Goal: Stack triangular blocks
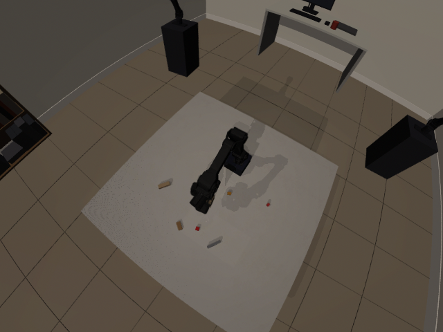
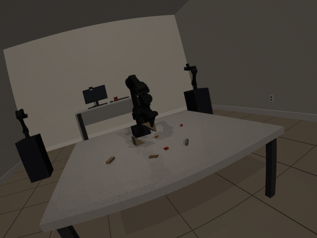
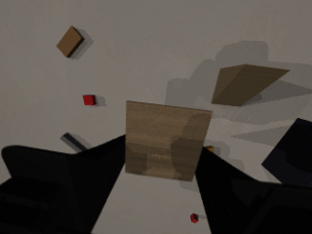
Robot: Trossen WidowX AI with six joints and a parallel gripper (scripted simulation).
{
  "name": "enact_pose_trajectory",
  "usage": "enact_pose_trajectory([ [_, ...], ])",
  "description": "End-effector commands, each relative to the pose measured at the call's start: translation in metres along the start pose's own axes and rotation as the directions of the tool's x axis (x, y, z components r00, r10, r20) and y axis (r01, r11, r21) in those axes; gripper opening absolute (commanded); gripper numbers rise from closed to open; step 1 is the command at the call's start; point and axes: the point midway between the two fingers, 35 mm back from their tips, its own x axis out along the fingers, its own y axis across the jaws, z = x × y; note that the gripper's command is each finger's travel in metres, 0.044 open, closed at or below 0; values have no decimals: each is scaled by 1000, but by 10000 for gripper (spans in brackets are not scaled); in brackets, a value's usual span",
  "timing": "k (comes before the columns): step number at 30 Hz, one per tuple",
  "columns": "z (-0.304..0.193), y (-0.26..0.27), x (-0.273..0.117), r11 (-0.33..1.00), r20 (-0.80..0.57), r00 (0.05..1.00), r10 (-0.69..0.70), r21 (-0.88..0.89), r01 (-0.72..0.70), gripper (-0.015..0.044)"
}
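Note:
My gripper (image 2: 151,124) (image 3: 162,140) is shut on one tan triangular block (image 2: 147,125) (image 3: 166,132), holding it above the table. In the wrist view a square-looking face of it fills the space between the fingers. In the exterior view it looks tilted, with a pointed corner to the lower right. The other triangular block (image 2: 137,141) (image 3: 239,88) stands on the table (image 1: 250,264) (image 2: 204,143), below and to the left of the held block in the exterior view. The two blocks are apart. The arm hides most of both in the top view.
A tan bar (image 1: 164,185) (image 2: 110,160), a brown block (image 1: 179,225) (image 2: 153,156) (image 3: 70,42), a red cube (image 1: 197,228) (image 2: 166,148) (image 3: 89,99), a grey bar (image 1: 214,243) (image 2: 186,142), an orange piece (image 1: 229,193) (image 2: 156,136) and a smaller red piece (image 1: 268,205) (image 2: 181,125) (image 3: 194,217) lie around the arm.

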Motion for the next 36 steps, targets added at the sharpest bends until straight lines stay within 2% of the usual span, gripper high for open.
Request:
enact_pose_trajectory([
  [1,2,-14,-10,1000,8,1000,8,-4,-8,0],
  [26,-2,-123,-35,1000,8,1000,-2,-5,2,0],
  [32,-1,-129,-35,1000,8,1000,-3,-5,3,0],
  [36,6,-127,-20,1000,9,1000,-3,-5,3,0],
])
